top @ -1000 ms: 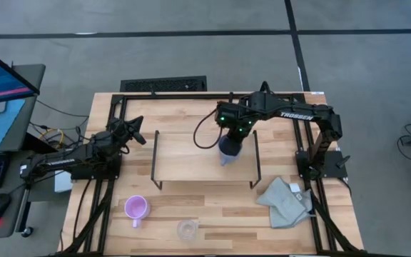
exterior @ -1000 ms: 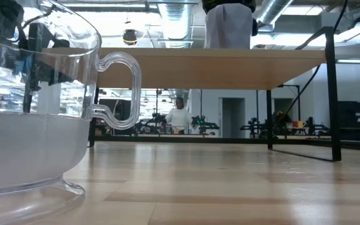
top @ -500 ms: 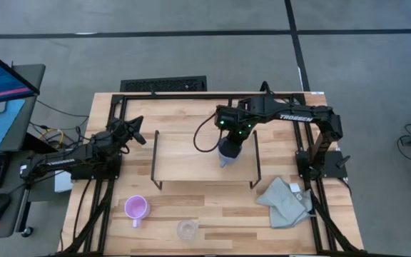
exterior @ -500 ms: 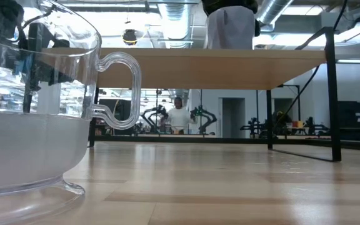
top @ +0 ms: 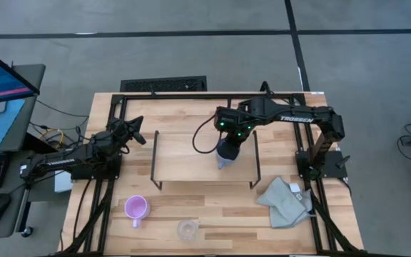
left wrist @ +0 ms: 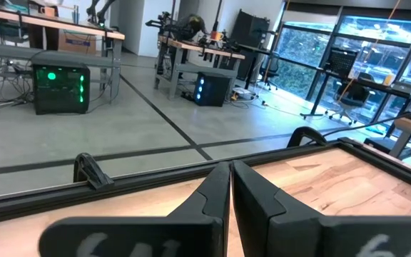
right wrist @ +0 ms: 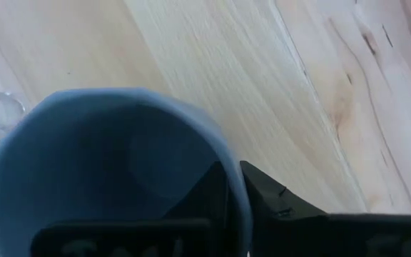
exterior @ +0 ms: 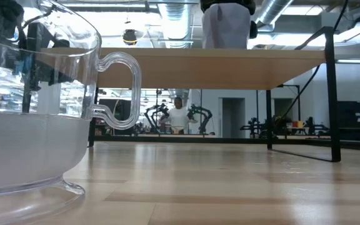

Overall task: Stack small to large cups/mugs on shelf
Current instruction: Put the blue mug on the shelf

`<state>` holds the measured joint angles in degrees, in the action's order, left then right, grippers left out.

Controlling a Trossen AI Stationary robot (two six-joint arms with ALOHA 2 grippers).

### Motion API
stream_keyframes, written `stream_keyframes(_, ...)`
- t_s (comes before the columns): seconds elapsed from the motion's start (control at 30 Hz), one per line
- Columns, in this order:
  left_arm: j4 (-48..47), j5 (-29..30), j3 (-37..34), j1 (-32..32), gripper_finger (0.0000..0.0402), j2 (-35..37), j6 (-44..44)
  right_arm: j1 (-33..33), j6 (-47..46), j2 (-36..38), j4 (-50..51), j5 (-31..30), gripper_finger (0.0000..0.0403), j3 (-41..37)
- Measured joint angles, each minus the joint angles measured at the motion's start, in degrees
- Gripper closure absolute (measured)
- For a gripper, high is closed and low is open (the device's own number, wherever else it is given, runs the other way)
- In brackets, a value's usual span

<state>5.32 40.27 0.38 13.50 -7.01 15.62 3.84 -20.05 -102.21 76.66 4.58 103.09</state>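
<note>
The blue mug point(top: 224, 154) sits upright over the shelf point(top: 184, 153) towards its three o'clock end, rim pinched between the fingers of my right pincer point(top: 227, 146) so the biggest goes down first, while my left pincer point(left wrist: 230, 187), fingers together, waits at nine o'clock.

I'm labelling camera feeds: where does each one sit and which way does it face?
High: overhead, straight down; both arms, right gripper holding blue-grey mug over wooden-topped wire-legged shelf.
Low: tabletop height, level under that shelf; clear glass cup close.
Left wrist: past shut left gripper, toward room.
Right wrist: into mug.
</note>
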Motion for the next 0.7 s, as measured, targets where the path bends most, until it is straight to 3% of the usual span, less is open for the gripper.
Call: stream_keyframes(0.7,0.0,0.0,0.0,0.0,0.0395,0.0,0.0,-0.1,-0.5,-0.4,0.9,0.2,0.0328,-0.3)
